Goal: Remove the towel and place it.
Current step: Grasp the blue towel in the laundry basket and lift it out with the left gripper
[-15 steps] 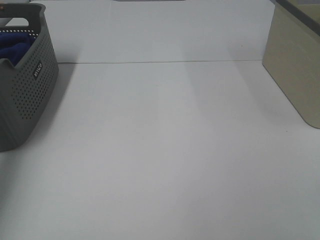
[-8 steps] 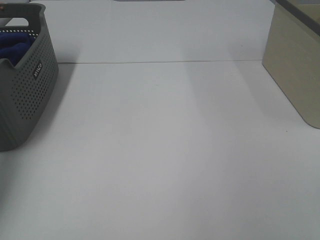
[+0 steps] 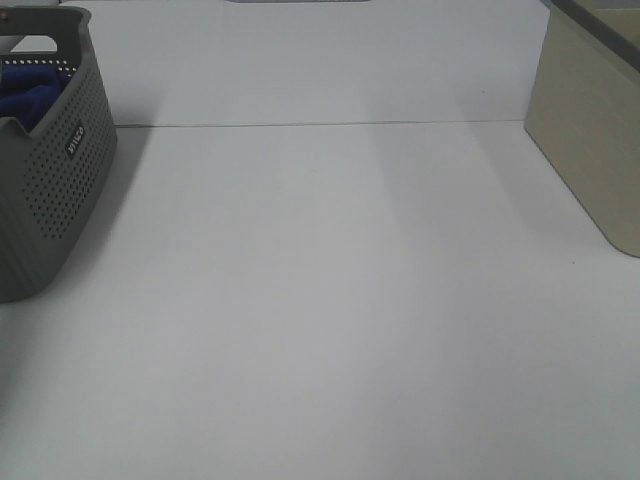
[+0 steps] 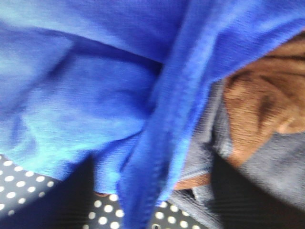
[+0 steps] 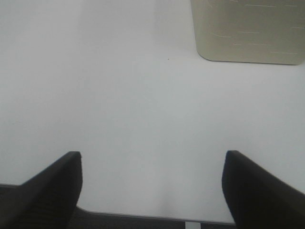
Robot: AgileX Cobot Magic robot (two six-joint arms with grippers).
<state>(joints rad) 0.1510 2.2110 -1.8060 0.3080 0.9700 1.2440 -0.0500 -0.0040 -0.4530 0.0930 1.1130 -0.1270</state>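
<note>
High view, basket: A grey perforated plastic basket [image 3: 60,190] is seen at the left edge of a white table [image 3: 330,300], partly cut off by the frame.
High view, towel: A royal-blue plush towel [image 3: 30,95] is seen bunched inside the basket, below its rim.
High view, rest: A beige box [image 3: 590,140] is set at the right edge, well apart from the basket. No arm or claw is shown.
High view, change: Compared with a second ago, the basket and towel are found in the same place. No lift is shown.
Left wrist view, towel: The picture is almost filled by blurred blue folds [image 4: 95,95], and a stitched hem is seen running across them.
Left wrist view, neighbours: A brown cloth [image 4: 257,105] and a grey cloth [image 4: 271,167] are seen lying against the towel. The dotted basket wall [image 4: 14,181] is seen beyond them.
Left wrist view, left claw: Its fingers are seen as dark blurs at the lower left and lower right, about half open around a blue fold. Whether they are closing on it cannot be told.
Right wrist view, right claw: The right claw [image 5: 152,160] is held wide and empty above bare table [image 5: 119,95], with the box [image 5: 248,33] beyond it.
Meaning for task: The camera is pressed close to the towel, so the grasp is judged to be under way. The removal is not yet done.
</note>
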